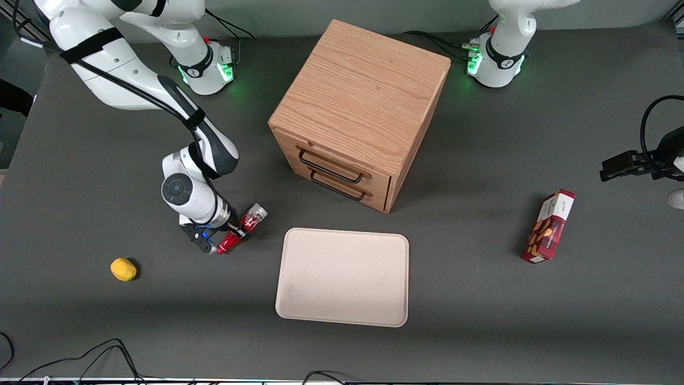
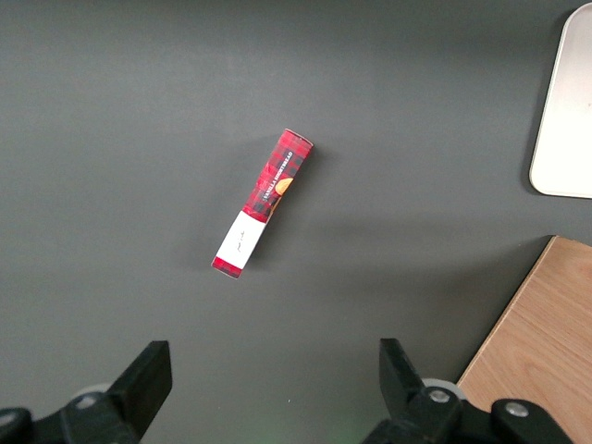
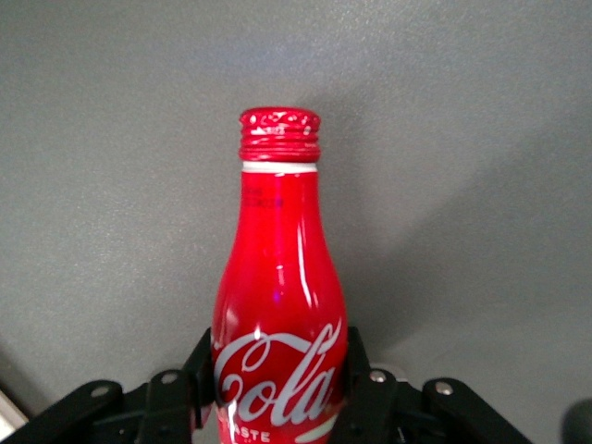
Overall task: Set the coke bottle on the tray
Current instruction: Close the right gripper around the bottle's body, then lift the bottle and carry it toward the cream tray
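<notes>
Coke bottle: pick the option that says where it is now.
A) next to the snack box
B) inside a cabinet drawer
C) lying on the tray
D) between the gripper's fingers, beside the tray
D: the gripper is shut on the coke bottle, fingers pressed against its sides; the bottle is beside the tray, toward the working arm's end of the table, not on it.

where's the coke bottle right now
The coke bottle lies tilted in the tool beside the tray, toward the working arm's end, nearer the front camera than the wooden drawer cabinet.
</notes>
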Robot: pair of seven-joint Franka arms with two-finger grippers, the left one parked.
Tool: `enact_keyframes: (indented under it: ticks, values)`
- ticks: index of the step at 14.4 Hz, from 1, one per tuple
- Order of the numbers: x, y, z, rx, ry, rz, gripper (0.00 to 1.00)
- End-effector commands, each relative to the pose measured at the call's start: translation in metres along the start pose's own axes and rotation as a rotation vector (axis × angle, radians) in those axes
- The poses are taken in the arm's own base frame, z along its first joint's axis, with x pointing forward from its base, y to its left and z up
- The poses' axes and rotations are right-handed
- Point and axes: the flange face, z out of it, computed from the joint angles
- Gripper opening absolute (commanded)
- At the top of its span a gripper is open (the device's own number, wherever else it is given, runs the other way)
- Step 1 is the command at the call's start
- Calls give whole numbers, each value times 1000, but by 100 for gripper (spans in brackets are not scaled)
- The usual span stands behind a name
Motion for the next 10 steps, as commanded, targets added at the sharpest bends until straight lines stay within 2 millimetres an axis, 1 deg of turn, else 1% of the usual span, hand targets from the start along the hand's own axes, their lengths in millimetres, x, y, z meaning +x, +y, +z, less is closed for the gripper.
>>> enact_keyframes:
  ticks: [1,3,5,8,10]
  values:
    - [4,-6,-21,21,43,-8,0]
    - [12,-11,-44,20,62,-27,0]
    - [25,-21,-77,-16,68,-59,0]
    - [44,-42,-138,-53,79,-155,0]
    - [54,-60,-188,-71,71,-199,0]
